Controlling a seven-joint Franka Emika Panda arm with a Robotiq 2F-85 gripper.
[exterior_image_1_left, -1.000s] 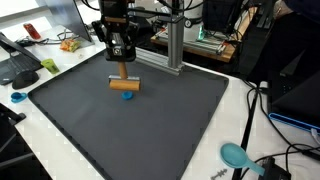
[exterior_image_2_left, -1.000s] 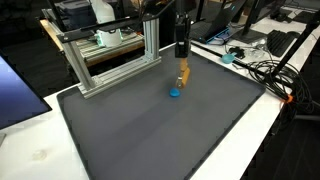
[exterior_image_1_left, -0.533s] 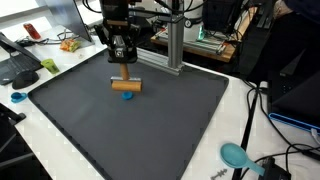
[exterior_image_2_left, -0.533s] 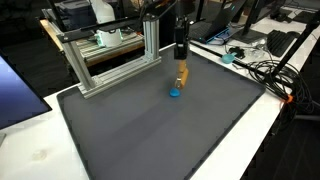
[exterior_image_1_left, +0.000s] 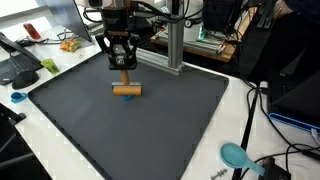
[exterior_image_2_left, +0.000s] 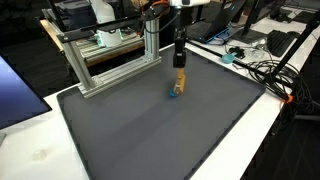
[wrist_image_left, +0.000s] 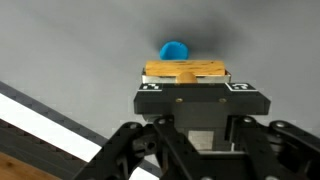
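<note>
My gripper (exterior_image_1_left: 122, 62) hangs over the far part of a dark mat (exterior_image_1_left: 150, 135) and is shut on the upright stem of a wooden T-shaped piece (exterior_image_1_left: 126, 89). The piece's crossbar sits low, just above the mat. A small blue round thing lies under it: partly hidden in that view, its edge shows in an exterior view (exterior_image_2_left: 173, 96) beside the wood (exterior_image_2_left: 181, 80). In the wrist view the wooden piece (wrist_image_left: 186, 70) lies just past the gripper (wrist_image_left: 195, 98), with the blue thing (wrist_image_left: 174, 50) beyond it.
An aluminium frame (exterior_image_1_left: 176, 45) stands at the mat's back edge and also shows in an exterior view (exterior_image_2_left: 110, 60). A teal scoop (exterior_image_1_left: 236, 155) and cables lie off the mat's corner. A small blue item (exterior_image_1_left: 18, 97) sits on the white table.
The gripper has come down a little with the wooden piece. The crossbar now partly covers the blue thing in an exterior view.
</note>
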